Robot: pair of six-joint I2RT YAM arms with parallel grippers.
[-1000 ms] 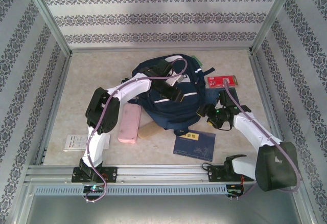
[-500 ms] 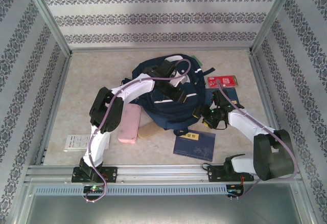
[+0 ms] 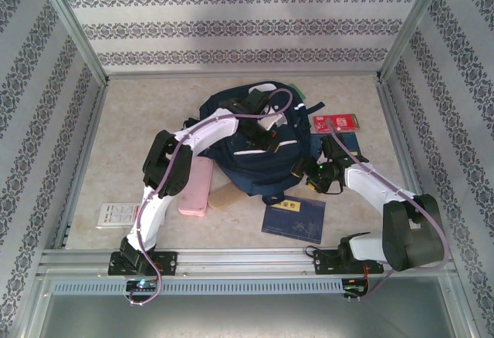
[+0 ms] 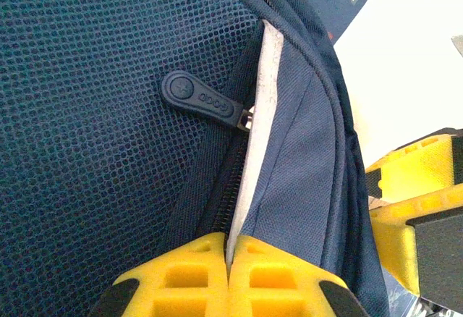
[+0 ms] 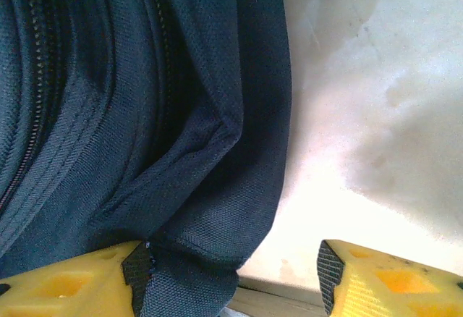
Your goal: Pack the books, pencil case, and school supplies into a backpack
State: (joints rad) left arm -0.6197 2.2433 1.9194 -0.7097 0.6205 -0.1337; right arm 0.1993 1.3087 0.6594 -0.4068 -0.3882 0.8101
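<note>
The backpack (image 3: 258,160) lies flat in the middle of the surface (image 3: 147,114), and both arms are on it. The left end effector (image 4: 228,277) sits on its upper part with the fingers pressed together, and the backpack's thin white stripe (image 4: 264,100) runs down into the seam between them, so a fold of fabric is pinched there. A dark zip pull (image 4: 201,98) lies loose on the mesh panel just above the fingers. The right end effector (image 5: 231,281) is at the backpack's right edge, fingers apart, with the navy fabric against one finger and bare surface in front of the other. A pink pencil case (image 3: 196,187) lies against the backpack's left side, a navy book (image 3: 294,219) just in front of it, a red booklet (image 3: 336,122) to its right and a white packet (image 3: 116,215) well apart at the near left
</note>
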